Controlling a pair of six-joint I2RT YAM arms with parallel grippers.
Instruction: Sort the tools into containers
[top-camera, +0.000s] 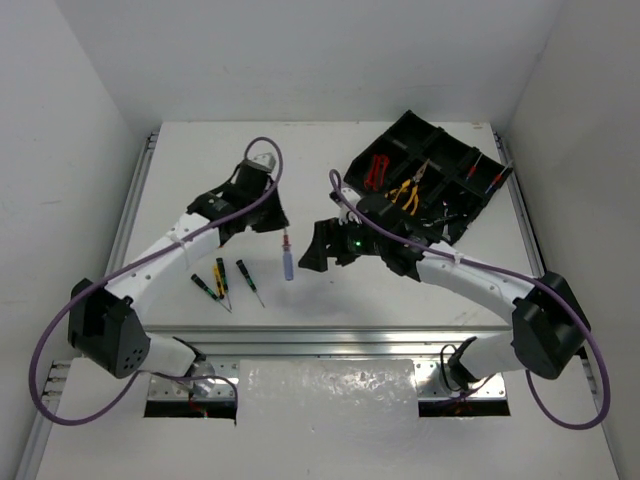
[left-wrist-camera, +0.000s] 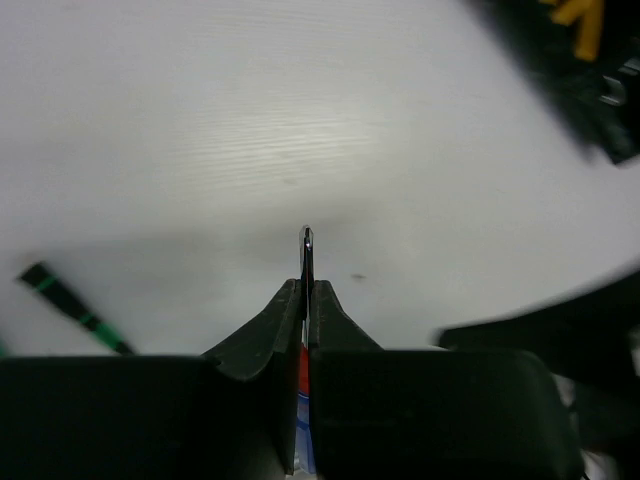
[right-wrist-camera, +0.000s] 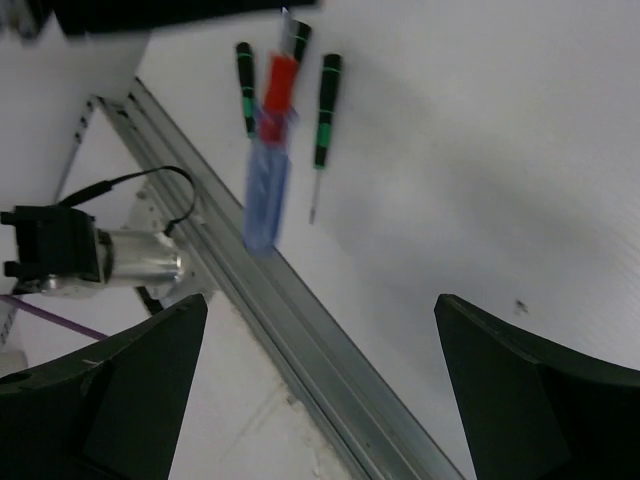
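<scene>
My left gripper (top-camera: 281, 225) (left-wrist-camera: 306, 292) is shut on the thin shaft of a screwdriver with a blue handle and red collar (top-camera: 288, 260). The screwdriver hangs handle-down above the table. It also shows in the right wrist view (right-wrist-camera: 266, 182), and its tip pokes past the fingers in the left wrist view (left-wrist-camera: 307, 243). My right gripper (top-camera: 320, 252) (right-wrist-camera: 320, 310) is open and empty, just right of the hanging screwdriver. The black divided tray (top-camera: 452, 148) at the far right holds red-and-black pliers (top-camera: 377, 170) and yellow-handled pliers (top-camera: 405, 193).
Three small screwdrivers with black handles and green bands and one with a yellow handle (top-camera: 208, 285) (top-camera: 221, 277) (top-camera: 247, 277) lie on the table left of centre; the black-handled ones also show in the right wrist view (right-wrist-camera: 325, 108). A metal rail (top-camera: 330, 335) runs along the near table edge.
</scene>
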